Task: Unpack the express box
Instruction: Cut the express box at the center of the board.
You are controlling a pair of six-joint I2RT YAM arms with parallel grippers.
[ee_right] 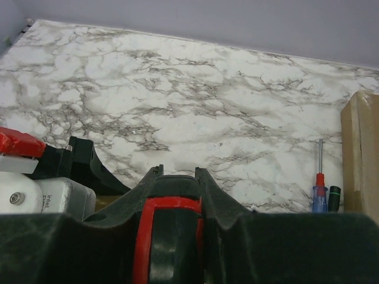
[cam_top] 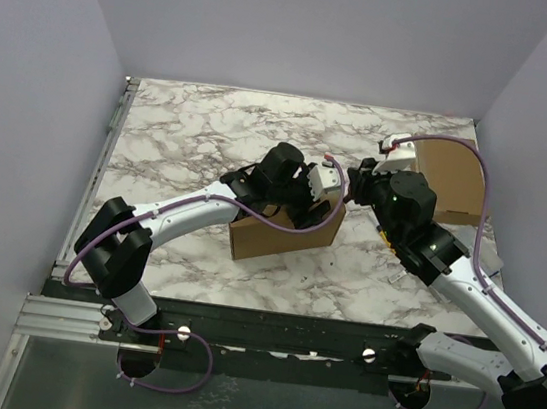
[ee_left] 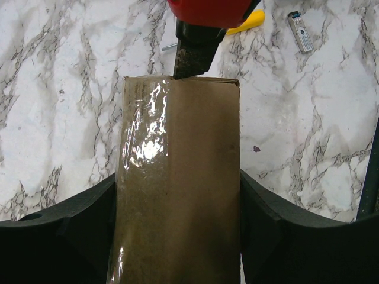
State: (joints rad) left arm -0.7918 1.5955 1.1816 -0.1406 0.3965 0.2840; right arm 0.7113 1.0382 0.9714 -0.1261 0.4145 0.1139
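Early going: the cardboard box [ee_left: 183,124] sits clamped between the half-spread fingers of the left gripper [ee_left: 177,189], its clear tape [ee_left: 145,136] looking uncut along the top. The right gripper [ee_right: 176,177], closed narrowly on a utility knife [ee_left: 198,35], has the blade touching the box's far edge, just beyond the left fingertips. Slitting, opening the flaps and emptying all remain.

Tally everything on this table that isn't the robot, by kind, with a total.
Cardboard boxes: 2 (taped box, far box)
Red cutter: 1
Screwdriver: 1
Yellow-handled tool: 1
Silver stick: 1
Dark cylinder: 1
Clear flat pouch: 1
Total: 8
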